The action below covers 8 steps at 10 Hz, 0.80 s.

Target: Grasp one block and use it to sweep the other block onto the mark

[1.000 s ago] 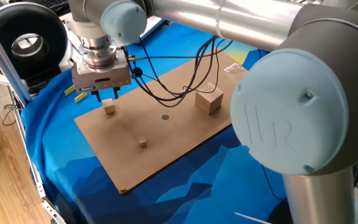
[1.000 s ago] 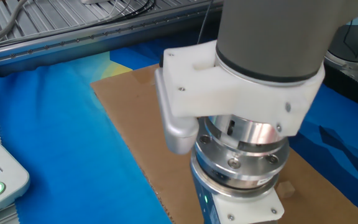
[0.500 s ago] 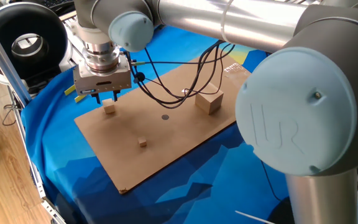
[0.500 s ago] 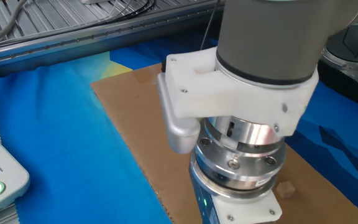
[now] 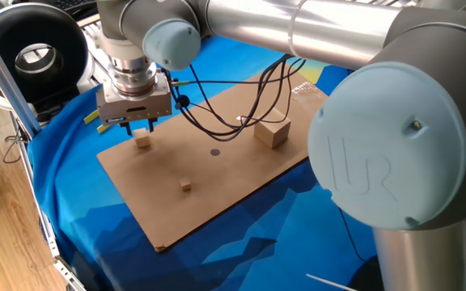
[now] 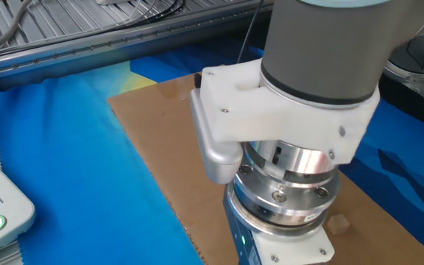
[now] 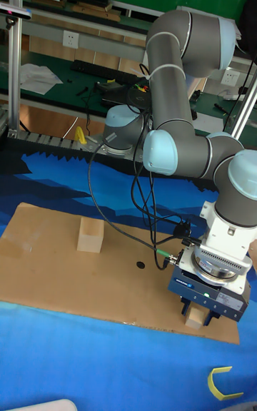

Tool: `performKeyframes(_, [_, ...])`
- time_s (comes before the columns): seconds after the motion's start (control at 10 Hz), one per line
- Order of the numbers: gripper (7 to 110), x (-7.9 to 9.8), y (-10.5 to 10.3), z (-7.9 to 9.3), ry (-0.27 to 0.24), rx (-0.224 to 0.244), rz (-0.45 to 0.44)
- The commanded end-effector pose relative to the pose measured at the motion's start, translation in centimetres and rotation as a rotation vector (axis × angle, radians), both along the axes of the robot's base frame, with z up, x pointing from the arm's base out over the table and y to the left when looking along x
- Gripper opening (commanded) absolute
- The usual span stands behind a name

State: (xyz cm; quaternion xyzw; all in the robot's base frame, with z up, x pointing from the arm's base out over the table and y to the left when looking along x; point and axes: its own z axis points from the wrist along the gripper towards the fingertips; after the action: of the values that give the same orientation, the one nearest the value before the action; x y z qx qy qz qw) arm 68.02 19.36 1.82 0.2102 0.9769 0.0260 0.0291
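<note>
Blue cloth (image 5: 241, 242) — brown board (image 5: 217, 182).

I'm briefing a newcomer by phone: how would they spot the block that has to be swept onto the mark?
Start at the brown board lying on the blue cloth. Near its front edge, well away from the gripper, sits the tiniest cube, alone. It is far smaller than the big tan cube and smaller than the pale cube under the gripper's fingers.

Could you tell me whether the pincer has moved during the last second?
Yes, the pincer has come down slightly toward the mid-sized cube on the board.
</note>
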Motion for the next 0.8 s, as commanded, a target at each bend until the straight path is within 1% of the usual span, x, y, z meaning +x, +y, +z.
performKeyframes(0.0, [44,-0.30,0.06,-0.14,0.005,0.006,0.001])
performKeyframes(0.4, [44,-0.70,0.75,-0.54,-0.004,0.017,0.002])
performKeyframes(0.7, [44,-0.83,0.44,-0.72,-0.007,0.003,-0.003])
